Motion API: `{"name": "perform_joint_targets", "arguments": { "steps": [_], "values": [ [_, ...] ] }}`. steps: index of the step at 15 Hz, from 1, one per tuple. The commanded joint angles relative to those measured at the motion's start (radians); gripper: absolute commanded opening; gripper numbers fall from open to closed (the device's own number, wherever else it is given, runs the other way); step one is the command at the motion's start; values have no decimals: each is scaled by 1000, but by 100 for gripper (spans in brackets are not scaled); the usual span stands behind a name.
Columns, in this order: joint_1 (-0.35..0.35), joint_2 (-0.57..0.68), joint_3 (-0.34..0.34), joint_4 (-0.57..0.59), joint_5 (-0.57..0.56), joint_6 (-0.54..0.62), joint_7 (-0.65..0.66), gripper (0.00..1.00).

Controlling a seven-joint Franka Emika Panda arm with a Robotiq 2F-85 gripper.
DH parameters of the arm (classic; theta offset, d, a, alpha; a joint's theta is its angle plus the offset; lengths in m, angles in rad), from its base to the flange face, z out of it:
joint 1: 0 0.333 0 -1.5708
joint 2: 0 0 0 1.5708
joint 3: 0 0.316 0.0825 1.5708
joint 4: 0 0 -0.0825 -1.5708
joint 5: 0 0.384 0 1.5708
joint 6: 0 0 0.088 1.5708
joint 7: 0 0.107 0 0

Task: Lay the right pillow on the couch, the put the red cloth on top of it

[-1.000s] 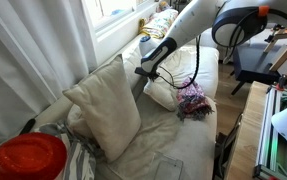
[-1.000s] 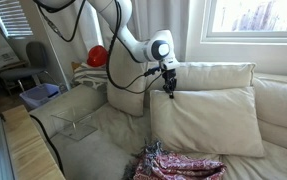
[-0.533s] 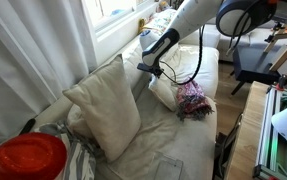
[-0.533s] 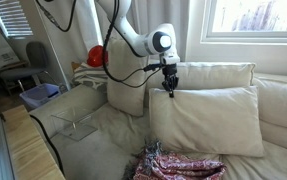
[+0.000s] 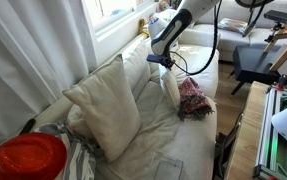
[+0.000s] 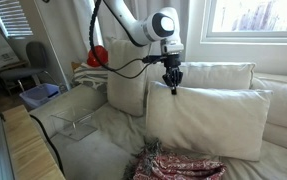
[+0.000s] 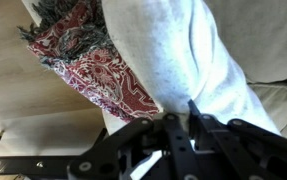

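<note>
Tool [image 6: 173,86] pinched shut on the top edge of the right pillow [image 6: 208,122], jaws almost together with a fold of cream fabric between them. In the wrist view the dark fingers [image 7: 195,118] rise from the bottom edge against the wrinkled pillow cloth. The pillow hangs upright from that grip, broad face toward the camera in an exterior view and edge-on in an exterior view [image 5: 170,88]. Its lower edge reaches down to the seat of the couch [image 6: 93,150]; whether it rests there or just clears it cannot be told. The red cloth [image 6: 180,166] lies crumpled on the seat just in front of the pillow's lower edge, touching it in the wrist view [image 7: 93,65]. Seen along the couch, the cloth [image 5: 191,97] sits right of the pillow, near the front edge of the seat. Nearer that camera, the bigger pillow [image 5: 105,105] leans upright against the couch back, well apart from the tool. A glossy red-orange round object [image 5: 25,158] sits at the near left corner.
</note>
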Motion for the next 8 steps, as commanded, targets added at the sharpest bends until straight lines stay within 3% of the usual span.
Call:
{"name": "perform_joint_targets", "arguments": {
  "steps": [1,5,8],
  "values": [
    [14,-114,7,-127,-43,-31,55,3],
    [-13,-50,78,-68,-14,-56,36,3],
    [-24,21,125,-13,7,0,36,5]
  ]
}}
